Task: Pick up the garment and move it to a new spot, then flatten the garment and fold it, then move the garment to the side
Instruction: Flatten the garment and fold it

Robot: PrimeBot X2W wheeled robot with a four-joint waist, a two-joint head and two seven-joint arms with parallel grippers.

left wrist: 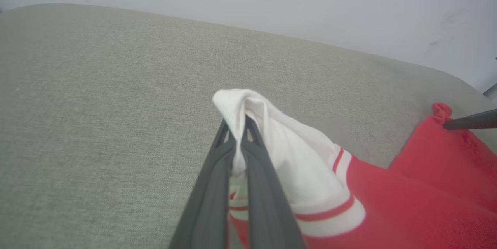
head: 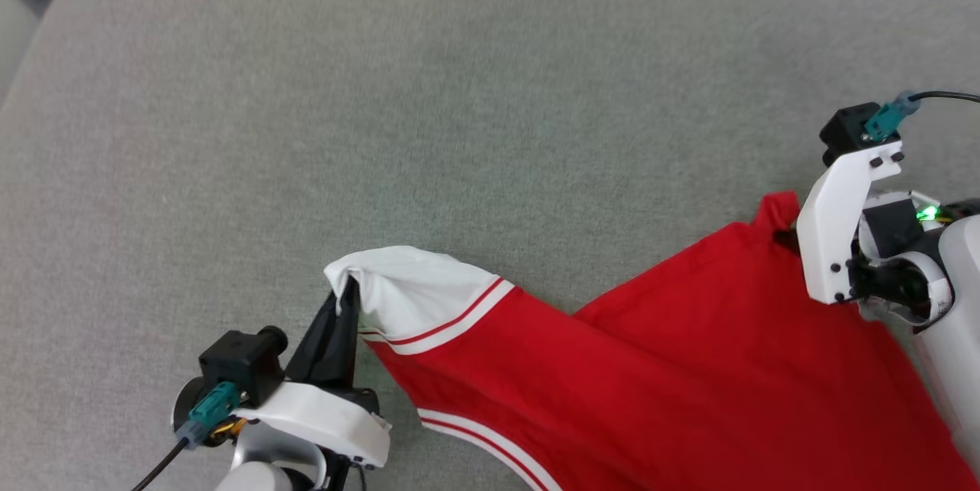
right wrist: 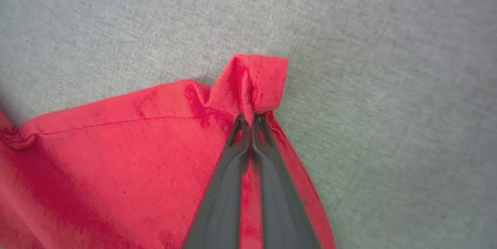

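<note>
While the garment [head: 651, 368] is lying across the near right part of the grey fabric surface [head: 383, 131], both arms are hanging on to it, one at each end. The left gripper [left wrist: 237, 124] is sitting near and left in the scene, clenching its two dark fingers on the tip of the white sleeve [head: 406, 288]. The cloth is bunching into a little peak over the fingertips. That sleeve end is standing up a bit from the surface, and the red-and-white stripe trim [head: 459, 322] is running just right of it, where the white is meeting the red body.

Over on the right, the right gripper [right wrist: 249, 119] is pinching a red corner [right wrist: 256, 82] of the shirt. Its jaws are squeezing together with a fold of fabric between them, and the corner is poking out past the tips as a small rolled nub. In the head view the white wrist mount [head: 831, 230] is covering most of those fingers, so the right wrist camera is giving the better look.

Red cloth is spreading between the two grips, with one diagonal fold [head: 612, 322] crossing it, and it's running off the near edge of the head view. A pale wall [left wrist: 271, 0] is showing behind the far edge of the surface. Can't tell whether the front or the back of the shirt is facing up.
</note>
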